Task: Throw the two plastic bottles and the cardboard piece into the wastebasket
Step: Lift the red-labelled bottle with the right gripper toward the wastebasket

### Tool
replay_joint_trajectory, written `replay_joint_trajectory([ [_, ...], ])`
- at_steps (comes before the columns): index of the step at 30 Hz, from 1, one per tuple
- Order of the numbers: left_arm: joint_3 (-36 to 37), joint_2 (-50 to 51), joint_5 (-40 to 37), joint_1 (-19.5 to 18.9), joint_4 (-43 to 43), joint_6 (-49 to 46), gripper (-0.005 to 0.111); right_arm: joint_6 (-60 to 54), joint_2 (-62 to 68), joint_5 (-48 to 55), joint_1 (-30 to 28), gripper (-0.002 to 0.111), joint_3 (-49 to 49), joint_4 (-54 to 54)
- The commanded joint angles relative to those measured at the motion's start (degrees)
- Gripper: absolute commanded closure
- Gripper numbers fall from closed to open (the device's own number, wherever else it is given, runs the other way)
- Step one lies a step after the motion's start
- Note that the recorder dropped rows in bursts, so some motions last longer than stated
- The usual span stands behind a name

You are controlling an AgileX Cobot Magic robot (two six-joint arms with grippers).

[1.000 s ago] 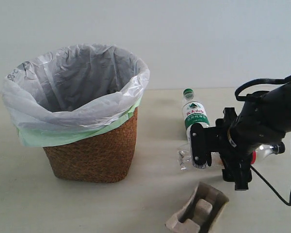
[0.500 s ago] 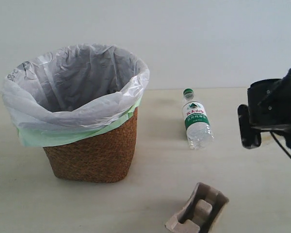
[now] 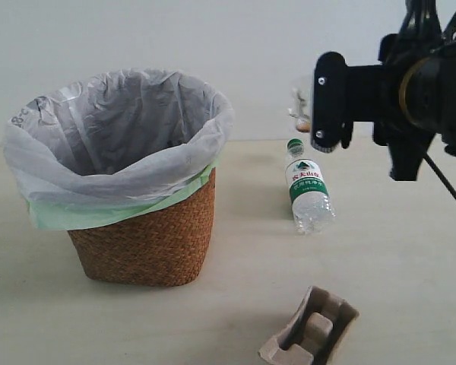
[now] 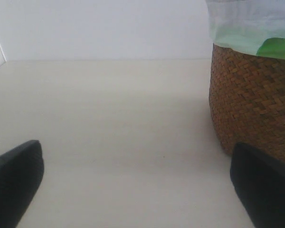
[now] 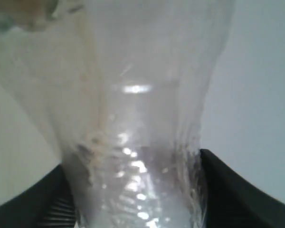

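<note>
— Right gripper (image 3: 328,103): what does it hold?
— A clear bottle (image 5: 137,118), clamped between its dark fingers (image 5: 228,190), high above the table (image 3: 410,289). No label or cap shows on it.
— And the other bottle?
— The green-capped bottle (image 3: 308,190) lies on the table straight below that gripper. Its label is green and white, with writing too small to read.
— The wastebasket?
— The wastebasket (image 3: 148,243) stands lower and off to the gripper's left side. What shows inside it is only the bag liner (image 3: 114,122), which has dark print at the rim that I cannot read.
— The cardboard piece?
— The cardboard piece (image 3: 311,334) sits below the gripper, nearer the camera.
— The left gripper?
— The left gripper (image 4: 137,190) has its jaws wide apart, with nothing between them, close beside the wastebasket's wicker wall.
</note>
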State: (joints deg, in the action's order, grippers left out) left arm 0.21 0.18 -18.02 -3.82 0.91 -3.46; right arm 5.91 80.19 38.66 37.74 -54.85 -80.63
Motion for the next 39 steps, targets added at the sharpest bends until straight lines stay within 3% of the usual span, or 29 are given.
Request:
replay_joint_trajectory([
  [1,-0.2,-0.2,0.4,0.4,0.1,0.5,-0.001,7.8,-3.7,-15.2,0.9,0.108,-0.4,-1.4],
  [11,-0.2,-0.2,0.4,0.4,0.1,0.5,-0.001,25.9,-4.3,-45.8,0.9,0.108,-8.0,-0.6],
  [20,-0.2,-0.2,0.4,0.4,0.1,0.5,-0.001,29.7,-4.1,-19.8,1.8,0.108,-8.7,6.6],
  [23,-0.2,-0.2,0.4,0.4,0.1,0.5,-0.001,21.6,-4.0,-8.1,1.8,0.108,-8.7,8.1],
  [27,-0.2,-0.2,0.4,0.4,0.1,0.5,-0.001,1.5,-2.3,10.7,1.8,0.108,-8.7,9.4],
  [31,-0.2,-0.2,0.4,0.4,0.1,0.5,-0.001,-11.2,-0.6,22.3,1.6,0.108,-8.7,9.3],
  [35,-0.2,-0.2,0.4,0.4,0.1,0.5,-0.001,-12.8,-0.2,24.4,1.6,0.108,-8.7,9.0],
  [39,-0.2,-0.2,0.4,0.4,0.1,0.5,-0.001,-10.4,-0.2,18.7,1.7,0.108,-8.7,12.7],
])
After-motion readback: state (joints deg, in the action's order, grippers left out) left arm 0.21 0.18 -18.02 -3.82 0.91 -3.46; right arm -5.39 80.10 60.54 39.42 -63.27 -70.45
